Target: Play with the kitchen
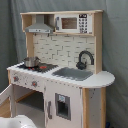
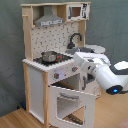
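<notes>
Kitchen, first exterior view: the kitchen [image 1: 60,70] fills most of the picture, standing upright against a grey curtain [image 1: 115,45].
Top shelf: a grey range hood [image 1: 40,26] sits at the first exterior view's left, a small microwave [image 1: 74,23] beside it on the right.
Back wall: a white tiled panel [image 1: 57,50] runs behind the counter.
Counter: a metal pot [image 1: 31,61] stands on the stove [image 1: 37,66]; the sink [image 1: 72,74] lies to the right of the stove, with the black faucet [image 1: 85,59] curving up behind it.
Front: knobs [image 1: 25,81] line the panel under the stove; a white cabinet door [image 1: 62,105] with a dark window is closed below the sink.
Lower left corner: a pale rounded shape [image 1: 17,121] shows at the edge; what it is cannot be told.

Kitchen, second exterior view: the kitchen [image 2: 45,65] stands on a wooden floor [image 2: 15,120], at the second exterior view's left and centre.
Oven door: the oven door [image 2: 70,102] hangs open, swung outward sideways on its left edge.
Stove: the pot [image 2: 49,56] rests on the stovetop, faucet [image 2: 75,39] behind and to the right.
Arm: the white robot arm [image 2: 100,72] reaches in from the second exterior view's right, in front of the counter's sink end.
Pincer: the gripper is not visible as a separate part, so whether its fingers are apart or together cannot be told.
</notes>
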You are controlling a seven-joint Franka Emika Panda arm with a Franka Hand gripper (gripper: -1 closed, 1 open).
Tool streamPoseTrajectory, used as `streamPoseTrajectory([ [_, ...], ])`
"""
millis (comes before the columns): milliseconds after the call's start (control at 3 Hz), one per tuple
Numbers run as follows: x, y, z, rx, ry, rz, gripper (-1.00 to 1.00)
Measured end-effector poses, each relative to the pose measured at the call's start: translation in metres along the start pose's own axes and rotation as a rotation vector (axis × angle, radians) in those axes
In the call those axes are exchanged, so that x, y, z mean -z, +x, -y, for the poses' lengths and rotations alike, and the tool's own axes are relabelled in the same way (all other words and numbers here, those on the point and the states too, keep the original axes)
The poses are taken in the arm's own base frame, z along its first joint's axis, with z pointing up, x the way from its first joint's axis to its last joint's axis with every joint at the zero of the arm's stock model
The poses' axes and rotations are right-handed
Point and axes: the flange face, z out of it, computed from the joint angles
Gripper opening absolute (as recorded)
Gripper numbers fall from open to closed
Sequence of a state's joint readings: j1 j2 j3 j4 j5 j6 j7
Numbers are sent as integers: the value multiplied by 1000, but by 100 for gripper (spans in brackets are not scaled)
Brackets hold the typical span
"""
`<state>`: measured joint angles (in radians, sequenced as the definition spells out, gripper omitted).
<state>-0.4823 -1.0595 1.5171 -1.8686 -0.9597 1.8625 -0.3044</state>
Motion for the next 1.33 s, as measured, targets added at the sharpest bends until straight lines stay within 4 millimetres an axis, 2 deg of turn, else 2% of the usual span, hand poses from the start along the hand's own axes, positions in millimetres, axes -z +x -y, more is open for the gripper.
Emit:
streamPoseTrajectory([
  [667, 17, 17, -1, 54, -58, -185, 100],
  [1000, 15, 14, -7, 87, -78, -261, 100],
  [1333, 0, 3, -9, 110, -77, -302, 100],
])
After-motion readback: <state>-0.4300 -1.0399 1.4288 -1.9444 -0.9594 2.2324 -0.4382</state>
